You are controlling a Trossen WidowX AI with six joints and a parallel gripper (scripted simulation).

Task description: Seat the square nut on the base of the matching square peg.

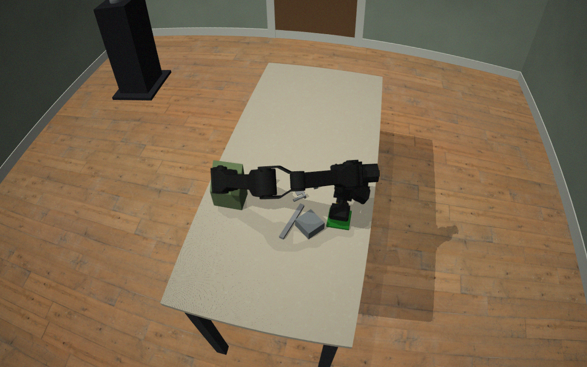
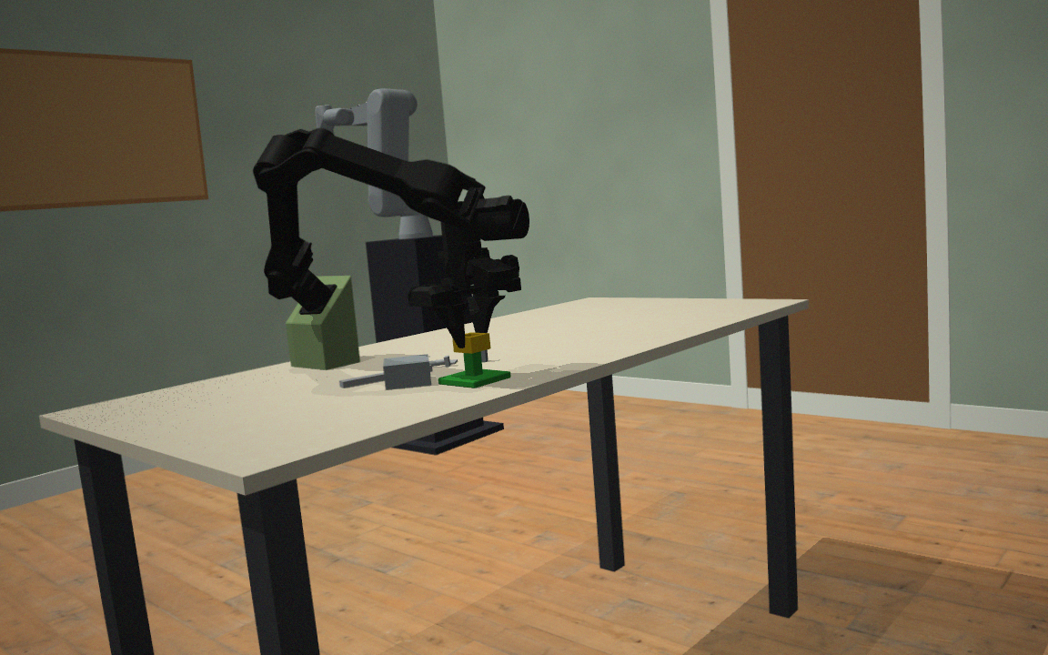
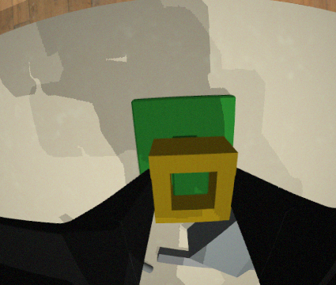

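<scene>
Yellow square nut (image 3: pixel 193 180) clamped in hand (image 3: pixel 189 227), around green peg (image 2: pixel 474 363).

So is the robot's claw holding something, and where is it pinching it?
Yes. The gripper is shut on the yellow square nut, pinching its opposite sides between the two black fingers, above the green peg base.

The gripper (image 2: pixel 469 328) stood closed on the square nut (image 3: pixel 193 180), directly over the green peg base (image 3: pixel 183 116). Just beside that base, on the arm's side, 1 grey block (image 1: pixel 309 223) and 1 grey bar (image 1: pixel 291 221) crowded the table (image 1: pixel 304 113). The far side lay open.
</scene>
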